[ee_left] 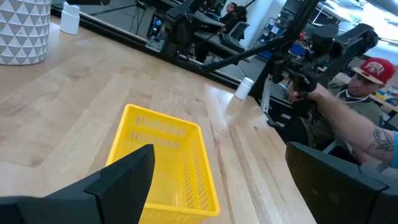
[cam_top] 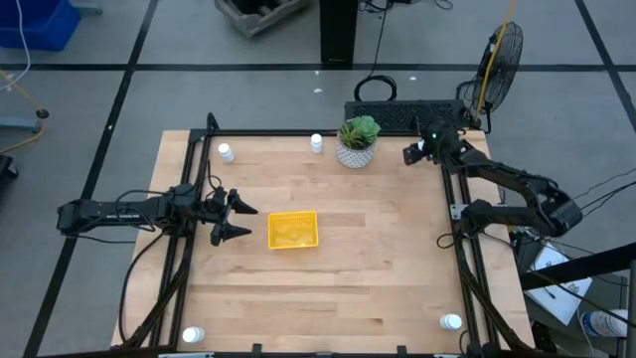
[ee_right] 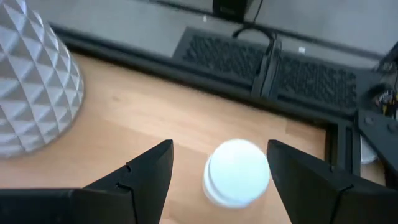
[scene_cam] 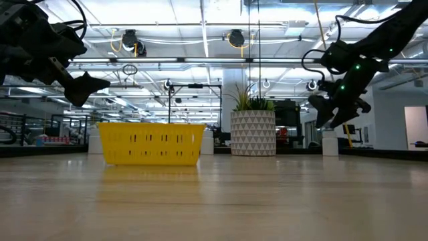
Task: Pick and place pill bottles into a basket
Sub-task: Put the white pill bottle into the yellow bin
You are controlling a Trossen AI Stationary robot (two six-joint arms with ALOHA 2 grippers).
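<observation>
The yellow basket (cam_top: 293,230) sits on the table left of centre; it also shows in the left wrist view (ee_left: 165,162). My left gripper (cam_top: 238,219) is open and empty just left of it. My right gripper (cam_top: 412,152) is open at the far right, just above a white pill bottle (ee_right: 236,172) that stands on its base (scene_cam: 330,142). Its fingers stand on either side of the cap without touching. Other bottles stand at the far left (cam_top: 226,152), far middle (cam_top: 317,143), near left (cam_top: 192,336) and near right (cam_top: 452,322).
A white patterned pot with a green plant (cam_top: 358,144) stands at the far edge, just left of my right gripper. A dark frame rail (cam_top: 447,199) runs along the table's sides. A person (ee_left: 364,87) is beyond the table's right side.
</observation>
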